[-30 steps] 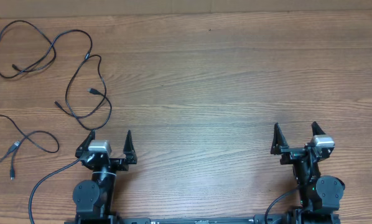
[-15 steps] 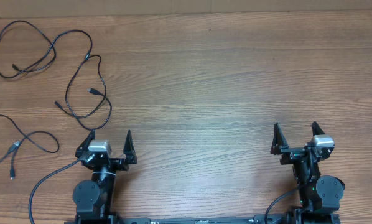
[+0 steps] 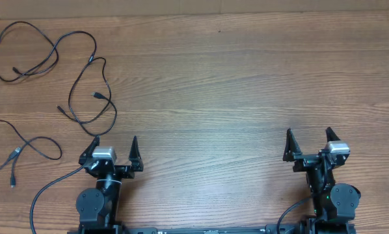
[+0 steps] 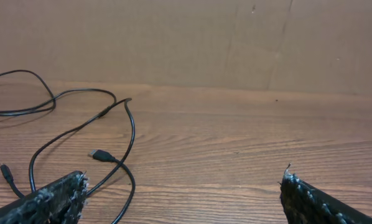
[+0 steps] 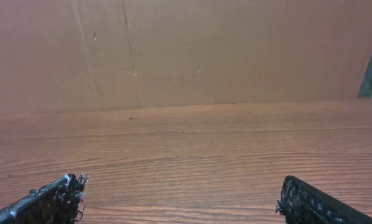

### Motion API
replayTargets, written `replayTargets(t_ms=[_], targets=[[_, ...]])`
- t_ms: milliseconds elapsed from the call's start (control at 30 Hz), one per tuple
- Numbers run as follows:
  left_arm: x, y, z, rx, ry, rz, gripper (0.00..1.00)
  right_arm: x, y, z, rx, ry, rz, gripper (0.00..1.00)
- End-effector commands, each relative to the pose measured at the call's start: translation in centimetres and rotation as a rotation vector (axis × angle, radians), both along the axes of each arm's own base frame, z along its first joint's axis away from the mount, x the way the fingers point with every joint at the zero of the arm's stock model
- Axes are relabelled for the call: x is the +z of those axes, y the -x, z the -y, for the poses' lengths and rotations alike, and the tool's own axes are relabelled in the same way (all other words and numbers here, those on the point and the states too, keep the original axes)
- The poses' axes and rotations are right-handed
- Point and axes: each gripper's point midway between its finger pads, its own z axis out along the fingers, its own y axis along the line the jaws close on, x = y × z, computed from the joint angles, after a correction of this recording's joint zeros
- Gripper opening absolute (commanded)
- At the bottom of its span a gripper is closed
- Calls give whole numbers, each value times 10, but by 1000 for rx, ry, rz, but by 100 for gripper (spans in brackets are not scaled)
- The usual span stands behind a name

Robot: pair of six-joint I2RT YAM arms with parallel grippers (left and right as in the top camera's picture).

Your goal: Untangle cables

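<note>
Three thin black cables lie loose on the left of the wooden table. One forms loops at the far left (image 3: 54,47). One winds down the middle left (image 3: 113,112) and ends just ahead of my left gripper. One lies at the left edge (image 3: 32,140) with a silvery plug. The first two run close together near the top; I cannot tell whether they touch. In the left wrist view a strand (image 4: 133,127) and a USB plug (image 4: 99,154) lie ahead of the left finger. My left gripper (image 3: 114,142) is open and empty. My right gripper (image 3: 308,135) is open and empty, far from the cables.
A brown cardboard wall (image 5: 186,50) stands along the table's far edge. The thick black arm cable (image 3: 45,192) curves out to the left of the left arm's base. Bare wood (image 3: 246,84) spans the middle and right.
</note>
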Motion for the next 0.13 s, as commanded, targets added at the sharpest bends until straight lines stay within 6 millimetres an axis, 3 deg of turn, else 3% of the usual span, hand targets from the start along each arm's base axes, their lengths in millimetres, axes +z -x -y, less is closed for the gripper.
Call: replayTargets(t_ms=[0,100], targets=[[-1,0,-3,17,14,4,99,-2,0,2,-13,-3,4,100],[-1,0,-3,17,14,4,99,-2,0,2,-13,-3,4,100]])
